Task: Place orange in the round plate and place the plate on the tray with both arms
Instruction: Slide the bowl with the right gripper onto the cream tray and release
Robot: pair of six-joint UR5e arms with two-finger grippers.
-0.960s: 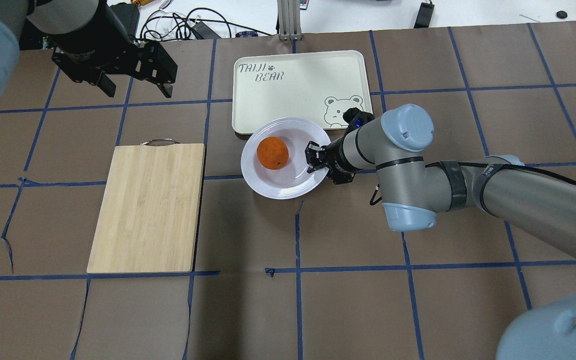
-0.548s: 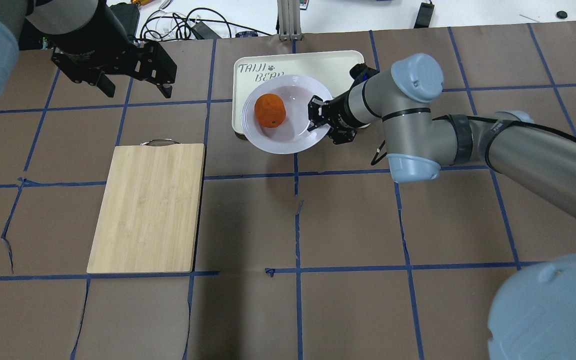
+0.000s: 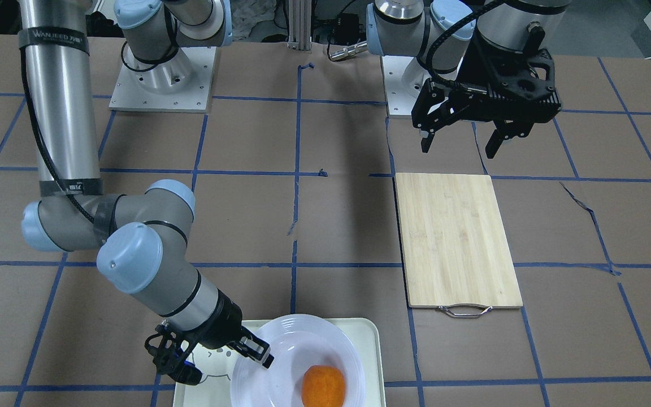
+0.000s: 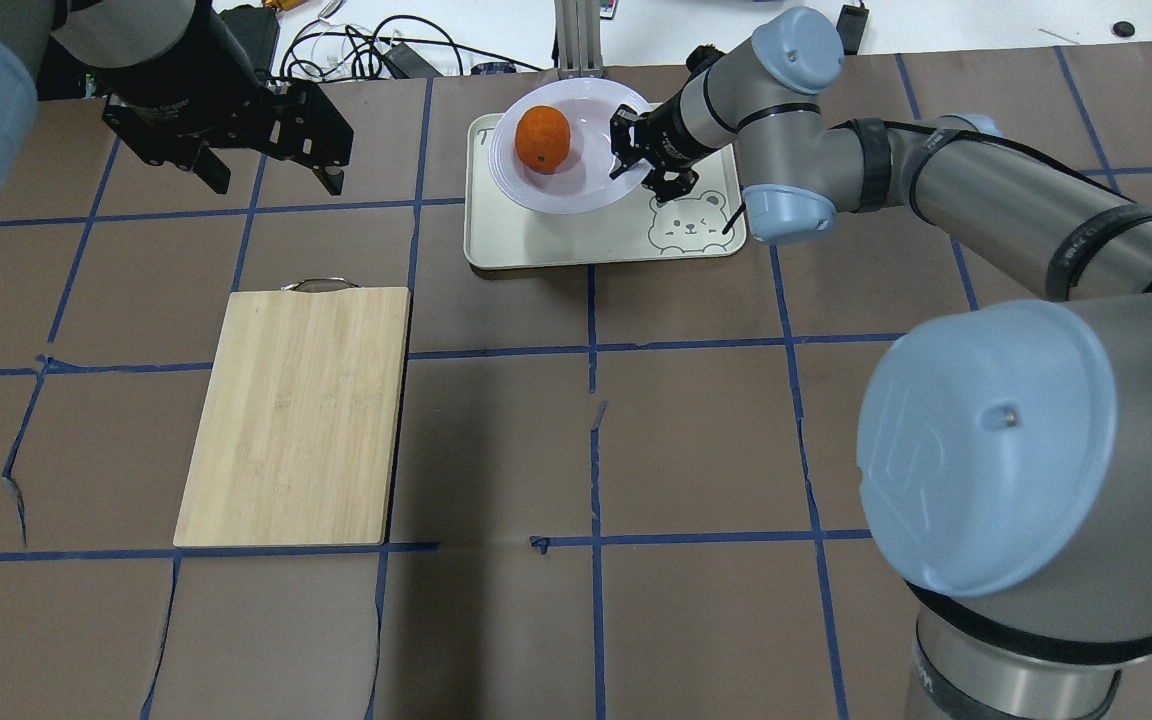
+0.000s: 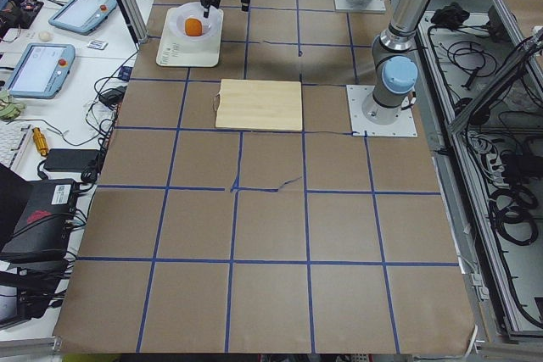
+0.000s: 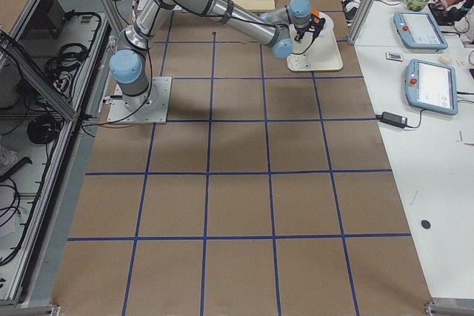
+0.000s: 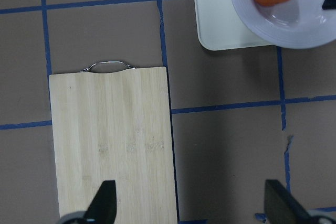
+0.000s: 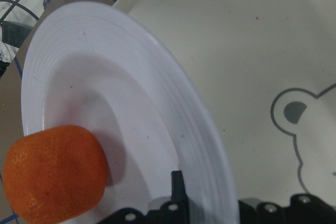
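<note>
The orange (image 4: 543, 139) lies in the white round plate (image 4: 576, 190), toward its left side. My right gripper (image 4: 630, 152) is shut on the plate's right rim and holds it over the far left part of the cream tray (image 4: 586, 240); the plate's far edge overhangs the tray. I cannot tell whether the plate touches the tray. The right wrist view shows the orange (image 8: 52, 179), the plate's rim (image 8: 173, 124) and the tray's bear print (image 8: 310, 124) beside it. My left gripper (image 4: 266, 172) hangs open and empty over the table at the far left, apart from the plate.
A bamboo cutting board (image 4: 298, 415) with a metal handle lies left of centre, below my left gripper (image 3: 461, 141). Cables and a metal post sit beyond the table's far edge. Blue tape lines cross the brown table (image 4: 696, 430), with tablets on a side bench (image 5: 34, 69).
My right gripper has carried the plate with the orange away from the robot, from the table in front of the tray to over its far part. The left arm has not moved.
</note>
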